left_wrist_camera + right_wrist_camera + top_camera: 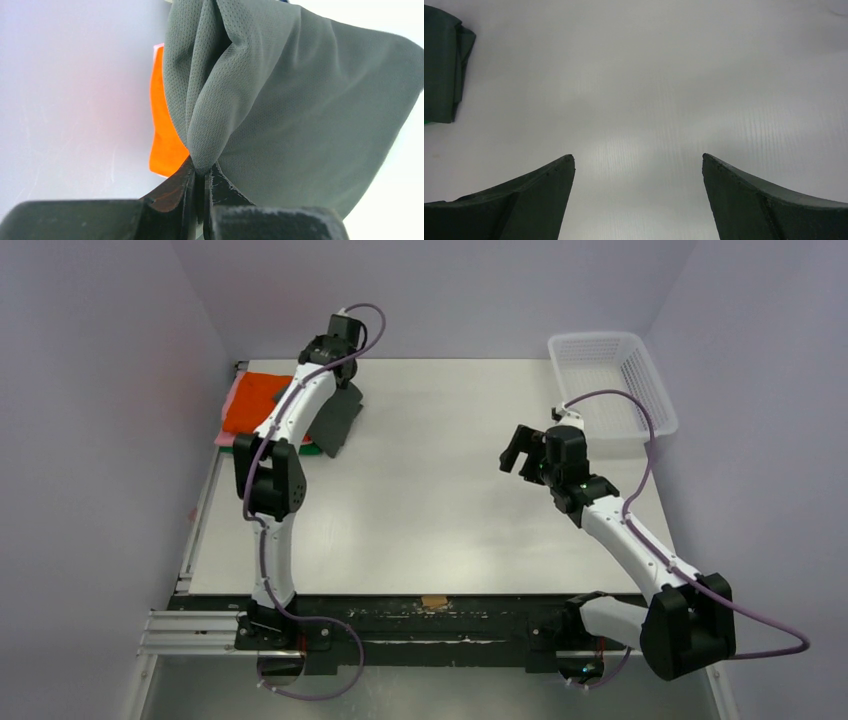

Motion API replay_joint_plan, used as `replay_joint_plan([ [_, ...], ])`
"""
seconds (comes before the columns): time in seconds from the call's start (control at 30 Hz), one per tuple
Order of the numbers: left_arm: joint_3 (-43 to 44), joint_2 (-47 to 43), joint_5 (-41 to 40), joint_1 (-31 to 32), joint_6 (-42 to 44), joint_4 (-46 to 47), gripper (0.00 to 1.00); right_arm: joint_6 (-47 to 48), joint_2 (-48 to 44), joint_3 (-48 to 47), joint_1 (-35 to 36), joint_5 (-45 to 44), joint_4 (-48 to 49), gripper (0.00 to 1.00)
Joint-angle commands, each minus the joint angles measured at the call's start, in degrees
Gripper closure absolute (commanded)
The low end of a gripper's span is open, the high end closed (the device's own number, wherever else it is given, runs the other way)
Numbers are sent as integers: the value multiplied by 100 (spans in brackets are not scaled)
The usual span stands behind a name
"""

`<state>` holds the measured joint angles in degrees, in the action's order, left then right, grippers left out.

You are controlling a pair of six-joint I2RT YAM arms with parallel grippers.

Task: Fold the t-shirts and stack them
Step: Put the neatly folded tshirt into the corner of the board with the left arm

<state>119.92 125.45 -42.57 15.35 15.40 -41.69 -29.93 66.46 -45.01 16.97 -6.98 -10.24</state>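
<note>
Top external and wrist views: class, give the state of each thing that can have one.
left tool: shut on dark grey t-shirt
dark grey t-shirt: pinched at a bunched fold, hanging
right tool: open, holding nothing
orange t-shirt: folded, top of pile
pink t-shirt: folded, under the orange
green t-shirt: mostly covered
basket: upright
</note>
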Motion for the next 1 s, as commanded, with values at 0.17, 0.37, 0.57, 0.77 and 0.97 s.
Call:
replay_joint_plan([
  [0.17, 966, -814, 134, -523, -450, -728, 100, 37, -133, -114, 16, -311, 111, 3],
  [0.37, 1230, -1031, 297, -548, -561, -943, 100, -96, -115, -114, 17, -589, 51, 2],
  [0.57, 1220, -1022, 453, -823, -667, -992, 100, -127, -47, -174, 17, -639, -48, 2],
  [0.77, 1070, -705, 1243, -1372, -1100, -916, 100, -103, 63, -233, 16, -708, -94, 2],
  [0.97, 1219, -94, 1360, -1930, -1319, -856, 100, -85, 223, -305, 17, -815, -195, 2],
])
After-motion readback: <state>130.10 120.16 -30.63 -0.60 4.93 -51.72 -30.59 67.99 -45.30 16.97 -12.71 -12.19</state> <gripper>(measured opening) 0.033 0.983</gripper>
